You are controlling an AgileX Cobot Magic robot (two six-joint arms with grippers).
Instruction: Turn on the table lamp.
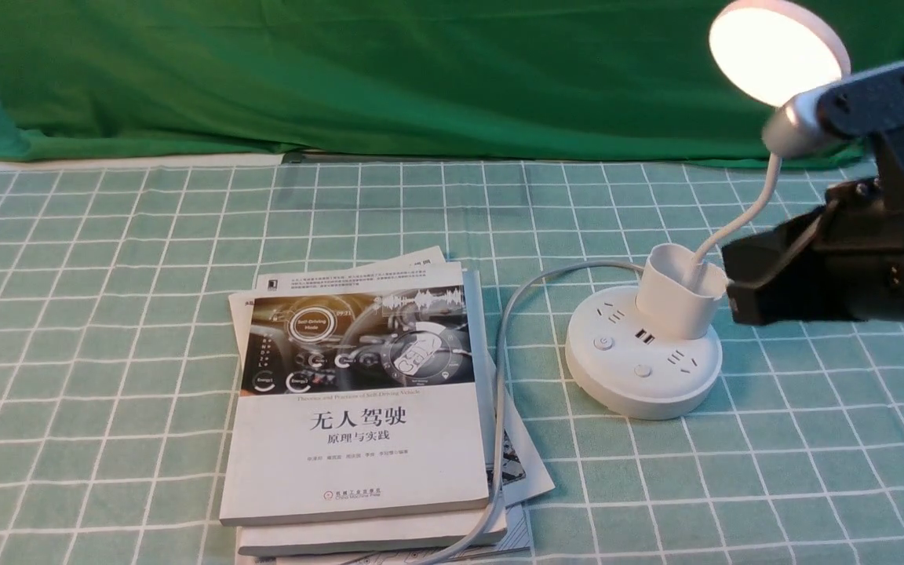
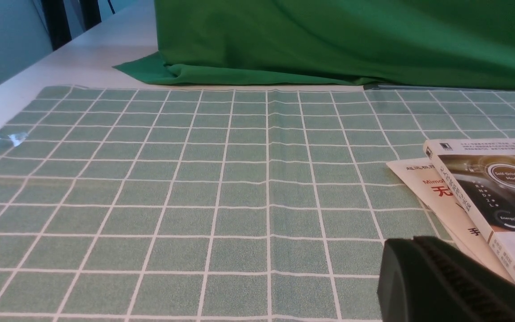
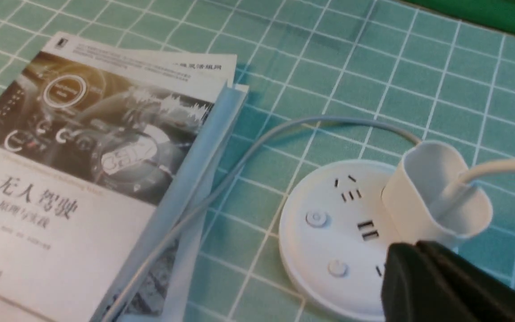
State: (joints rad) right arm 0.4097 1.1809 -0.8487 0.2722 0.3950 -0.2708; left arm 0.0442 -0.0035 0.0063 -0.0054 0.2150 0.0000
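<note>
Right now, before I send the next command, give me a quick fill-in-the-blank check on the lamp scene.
1. The table lamp's disc head is ___.
2. In the front view, the stacked books lie to the ___ of the lamp's round base.
3. The base's top carries ___ round buttons.
4. The ___ end effector sits close beside the cup-shaped holder.
Missing words: lit; left; two; right.

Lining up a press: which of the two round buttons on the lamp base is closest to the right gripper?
The front button, at the near rim of the lamp base; the other button, farther left, lies farther from the right gripper.
</note>
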